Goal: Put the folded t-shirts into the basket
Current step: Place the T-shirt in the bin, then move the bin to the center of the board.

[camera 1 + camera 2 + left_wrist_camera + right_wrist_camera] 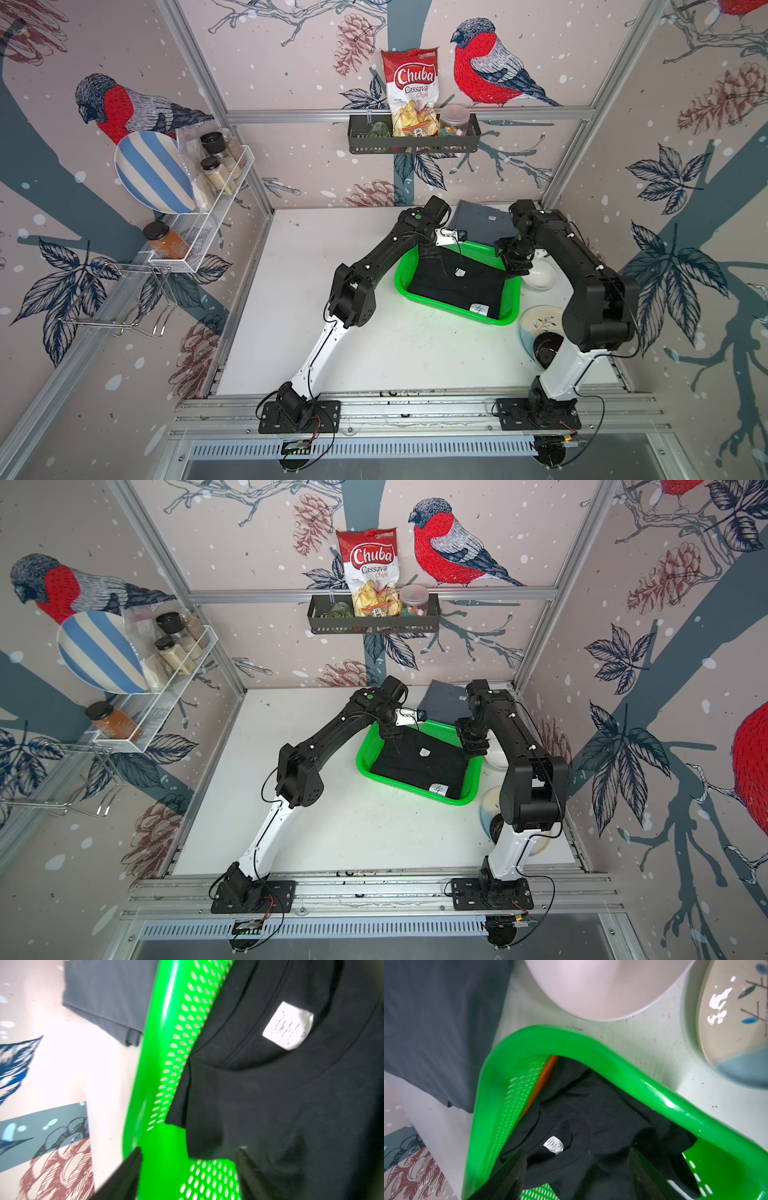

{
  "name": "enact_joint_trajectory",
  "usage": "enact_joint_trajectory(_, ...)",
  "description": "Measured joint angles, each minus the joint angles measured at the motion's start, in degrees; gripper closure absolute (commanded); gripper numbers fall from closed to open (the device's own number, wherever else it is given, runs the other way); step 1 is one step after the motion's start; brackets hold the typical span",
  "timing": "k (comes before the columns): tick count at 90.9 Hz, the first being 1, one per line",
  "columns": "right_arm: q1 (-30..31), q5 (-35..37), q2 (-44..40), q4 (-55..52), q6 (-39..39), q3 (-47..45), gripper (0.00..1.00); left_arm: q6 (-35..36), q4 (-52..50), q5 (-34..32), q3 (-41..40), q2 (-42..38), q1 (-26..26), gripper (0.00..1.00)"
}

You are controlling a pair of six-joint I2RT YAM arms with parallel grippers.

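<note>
The green basket stands right of the table's middle. A black folded t-shirt with a white neck label lies on top inside it. Under it an orange t-shirt shows as a thin strip along the wall. A grey folded t-shirt lies on the table just behind the basket. My left gripper is open over the basket's far left corner, at the black shirt's edge. My right gripper is open above the black shirt at the far right corner, holding nothing.
A white bowl and a leaf-patterned plate sit right of the basket, under the right arm. A black wire shelf with snacks hangs on the back wall. A white rack with jars hangs on the left wall.
</note>
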Motion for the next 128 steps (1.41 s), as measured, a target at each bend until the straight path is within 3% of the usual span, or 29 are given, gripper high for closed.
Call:
enact_joint_trajectory(13,0.3,1.1,-2.1,-0.4,-6.1,2.3,0.01,-2.0,1.2,-1.0,0.0,-3.3,1.0,0.18)
enact_joint_trajectory(30,4.6,6.9,-7.5,-1.3,-20.5,3.2,0.00,-10.7,2.3,-2.6,-5.2,-10.4,4.5,0.17)
enact_joint_trajectory(51,10.8,16.1,-9.6,-2.3,-37.6,-5.4,0.04,-20.8,5.0,-0.5,-28.6,-24.4,7.5,0.16)
enact_joint_trajectory(65,5.8,14.4,-15.1,2.1,-43.8,-17.4,0.04,-23.7,8.8,0.6,-41.7,-30.6,7.9,0.13)
enact_joint_trajectory(79,2.3,11.4,-18.1,5.7,-48.0,-22.1,0.05,-25.2,12.0,1.2,-51.4,-36.8,9.3,0.12)
enact_joint_trajectory(87,1.1,10.1,-18.1,8.2,-49.5,-23.6,0.14,-25.4,13.4,2.8,-54.8,-39.9,10.7,0.12)
enact_joint_trajectory(93,0.7,8.3,-17.7,10.6,-51.0,-25.6,0.26,-25.6,14.5,3.2,-56.9,-41.8,12.3,0.12)
enact_joint_trajectory(106,1.5,4.8,-14.9,14.3,-54.2,-27.4,0.29,-25.4,14.3,5.3,-59.1,-45.7,17.3,0.12)
enact_joint_trajectory(115,2.3,4.7,-13.5,16.0,-57.4,-27.4,0.41,-25.4,14.3,7.5,-59.8,-49.6,22.7,0.12)
enact_joint_trajectory(128,7.6,5.8,-10.7,17.2,-63.4,-25.3,0.44,-24.9,13.7,8.9,-64.4,-55.6,28.4,0.12)
